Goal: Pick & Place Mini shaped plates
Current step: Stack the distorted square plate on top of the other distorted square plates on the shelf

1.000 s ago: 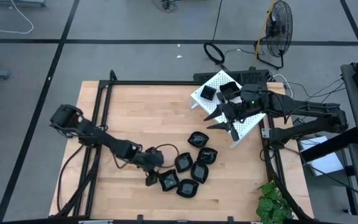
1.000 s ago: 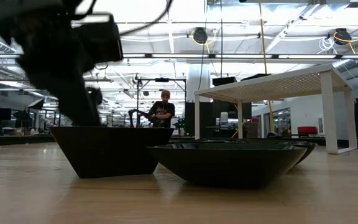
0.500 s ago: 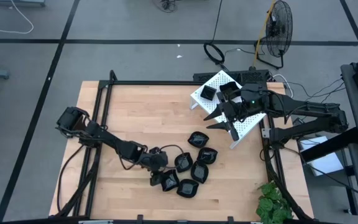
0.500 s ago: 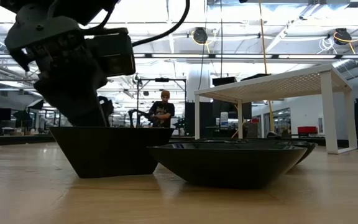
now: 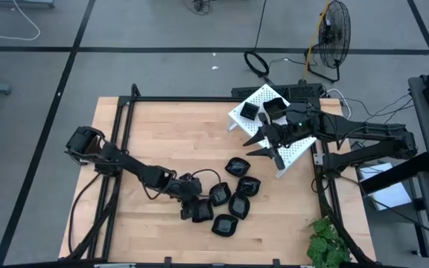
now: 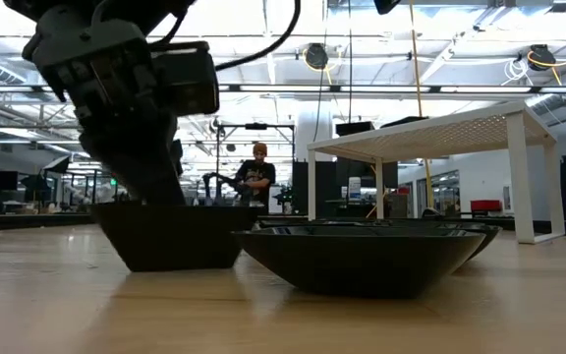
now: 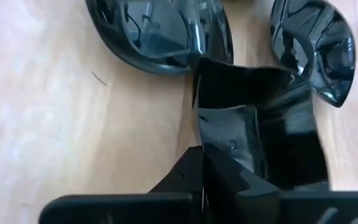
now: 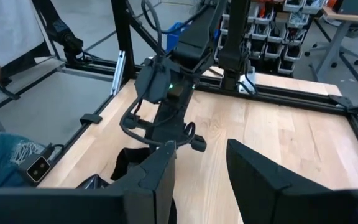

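I have the left gripper point(image 5: 196, 211) down in the lower middle of the high view, its jaws clenched on the wall of a square black mini plate point(image 5: 202, 212) at the left end of the cluster. In the left wrist view the fingers point(image 7: 219, 165) pinch that plate's rim, and in the low view the plate point(image 6: 170, 234) looks to be resting on the wooden table point(image 5: 162, 141), so I judge the grasp made but the lift not begun.

Two plates point(image 5: 252, 111) already sit on the white perforated rack point(image 5: 293, 152) at the upper right. Beside the grasped plate, five more plates point(image 5: 237, 184) lie on the table in the lower centre, all left to move.

My right gripper point(image 5: 265, 141) hangs over the rack's near edge, jaws apart and empty, waiting.
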`<state>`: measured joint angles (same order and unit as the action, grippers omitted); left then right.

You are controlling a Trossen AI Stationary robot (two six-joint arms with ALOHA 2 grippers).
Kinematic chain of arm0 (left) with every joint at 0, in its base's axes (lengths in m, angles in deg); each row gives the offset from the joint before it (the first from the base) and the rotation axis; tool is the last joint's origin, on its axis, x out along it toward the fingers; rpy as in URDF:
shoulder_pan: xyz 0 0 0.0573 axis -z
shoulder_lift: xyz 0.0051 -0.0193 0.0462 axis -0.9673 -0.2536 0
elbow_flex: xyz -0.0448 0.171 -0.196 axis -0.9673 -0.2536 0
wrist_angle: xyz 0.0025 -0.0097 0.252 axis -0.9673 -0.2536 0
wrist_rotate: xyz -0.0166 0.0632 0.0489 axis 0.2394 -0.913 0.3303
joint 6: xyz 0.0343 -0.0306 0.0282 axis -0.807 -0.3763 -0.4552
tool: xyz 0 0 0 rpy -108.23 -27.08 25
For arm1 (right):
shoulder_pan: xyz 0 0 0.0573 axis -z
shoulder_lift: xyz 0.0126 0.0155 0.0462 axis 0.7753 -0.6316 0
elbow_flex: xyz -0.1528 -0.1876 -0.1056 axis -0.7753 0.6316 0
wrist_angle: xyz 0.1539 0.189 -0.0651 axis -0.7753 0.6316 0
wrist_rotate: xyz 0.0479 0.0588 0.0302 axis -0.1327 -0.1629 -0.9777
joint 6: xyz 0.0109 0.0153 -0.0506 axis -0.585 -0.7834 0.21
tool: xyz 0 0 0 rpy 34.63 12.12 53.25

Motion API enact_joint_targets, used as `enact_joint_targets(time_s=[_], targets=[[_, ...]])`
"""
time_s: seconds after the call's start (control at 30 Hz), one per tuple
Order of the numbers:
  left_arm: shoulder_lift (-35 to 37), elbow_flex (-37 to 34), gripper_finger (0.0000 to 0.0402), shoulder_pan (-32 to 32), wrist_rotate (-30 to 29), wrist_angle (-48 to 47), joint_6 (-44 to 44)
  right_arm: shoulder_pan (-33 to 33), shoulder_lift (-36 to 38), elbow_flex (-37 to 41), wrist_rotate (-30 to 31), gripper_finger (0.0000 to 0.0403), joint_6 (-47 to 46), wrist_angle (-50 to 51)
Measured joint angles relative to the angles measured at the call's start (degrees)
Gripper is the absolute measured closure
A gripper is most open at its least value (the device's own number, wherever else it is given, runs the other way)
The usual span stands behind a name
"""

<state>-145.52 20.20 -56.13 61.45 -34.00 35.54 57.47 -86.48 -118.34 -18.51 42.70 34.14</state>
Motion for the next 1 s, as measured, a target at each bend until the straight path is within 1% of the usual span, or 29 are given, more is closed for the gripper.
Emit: enact_joint_targets(time_s=[0.1, 0.17, 0.23, 0.3, 0.4, 0.47, 0.53, 0.63, 0.7, 0.77, 0.87, 0.93, 1.0], targets=[[2.97, 0.00, 0.0392, -0.11, -1.00, -2.36, -2.67, 0.00, 0.02, 0.00, 0.02, 0.0273, 0.04, -0.18], [5.76, 0.00, 0.0397, -0.11, -2.93, -4.74, -4.25, 0.00, 0.02, 0.00, 0.09, 0.0273, 0.37, -0.20], [9.32, -0.02, 0.0396, -0.19, -6.00, -8.39, -5.12, 0.00, 0.02, 0.00, 0.17, 0.0273, 0.52, -0.20], [13.07, -0.04, 0.0394, -0.19, -10.40, -11.40, -5.98, 0.00, 0.02, 0.00, 0.18, 0.0273, 0.47, -0.20], [18.70, -0.04, 0.0397, -0.19, -19.79, -15.92, -10.15, -0.02, 0.02, 0.00, 1.87, 0.0273, -0.02, -0.25], [21.94, -0.04, 0.0396, -0.36, -28.38, -16.11, -14.35, -0.07, 0.02, 0.00, 4.57, 0.0273, -0.10, -0.22], [24.81, -0.04, 0.0394, -0.54, -38.57, -16.08, -20.43, -0.07, 0.02, 0.00, 8.68, 0.0273, -0.19, -0.26], [27.24, -0.02, 0.0398, -1.63, -53.01, -12.39, -32.66, -0.91, -0.82, 0.00, 17.42, 0.0273, -0.12, -1.99], [28.13, -0.04, 0.0396, -3.31, -58.09, -8.73, -40.45, -2.21, -2.45, -0.02, 24.30, 0.0273, 1.24, -4.17], [28.44, -0.02, 0.0394, -5.67, -59.63, -4.05, -47.46, -3.65, -5.30, 0.00, 29.72, 0.0273, 2.47, -6.19], [28.12, -0.04, 0.0398, -9.36, -59.54, 0.50, -55.20, -4.98, -10.73, 0.01, 35.78, 0.0273, 2.99, -11.72], [27.49, -0.04, 0.0396, -11.74, -58.87, 4.50, -59.29, -5.25, -14.97, 0.00, 38.89, 0.0273, 2.97, -17.28], [26.95, -0.04, 0.0394, -13.27, -57.94, 6.93, -63.14, -5.23, -18.66, 0.02, 41.11, 0.0273, 4.82, -21.74]])
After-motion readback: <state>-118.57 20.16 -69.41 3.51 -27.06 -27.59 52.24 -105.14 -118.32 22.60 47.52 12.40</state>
